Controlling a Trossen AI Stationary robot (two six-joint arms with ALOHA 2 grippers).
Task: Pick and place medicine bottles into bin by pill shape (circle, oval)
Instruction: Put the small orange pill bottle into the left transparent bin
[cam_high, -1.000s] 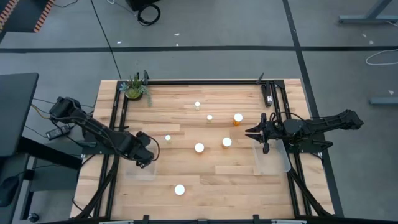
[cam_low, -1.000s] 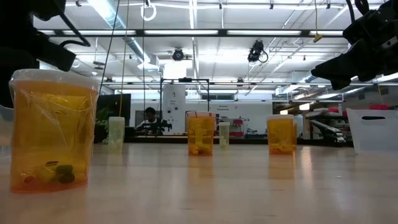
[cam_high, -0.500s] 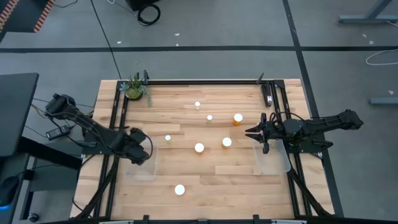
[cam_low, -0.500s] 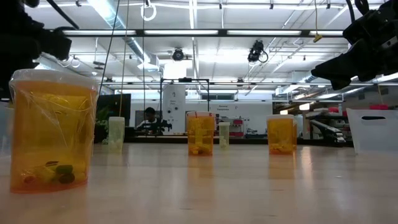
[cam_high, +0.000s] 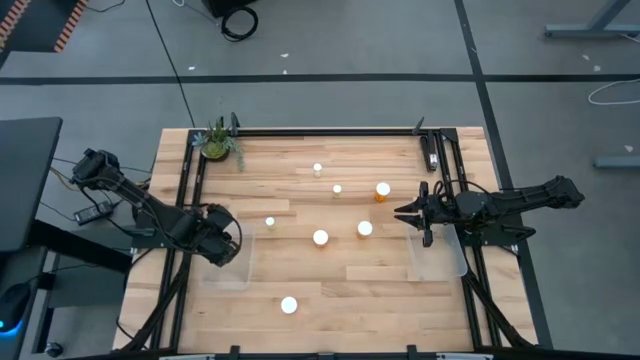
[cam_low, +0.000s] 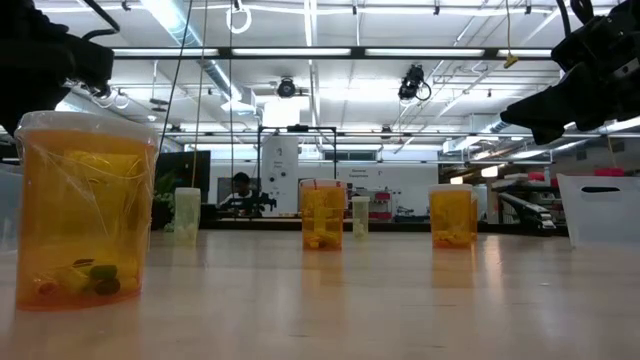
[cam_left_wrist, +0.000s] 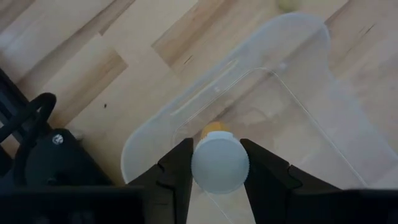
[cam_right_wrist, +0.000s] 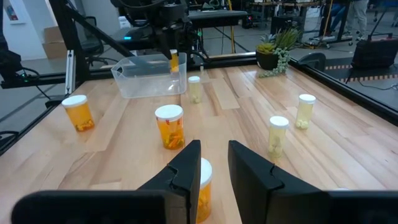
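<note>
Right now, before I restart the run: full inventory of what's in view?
medicine bottles on the table: seven, white caps, amber or pale bodies, scattered across the middle, one nearer the front edge.
held bottle: one, white cap, amber body, over the left bin.
left bin: one, clear, left side of the table.
right bin: one, clear, right side.
potted plant: one, green, far left corner.
table: one, light wood, black frame.
people: at least two, far back in the room.
left gripper: shut on the held bottle, above the left bin.
right gripper: empty, fingers slightly apart, by the right bin.
</note>
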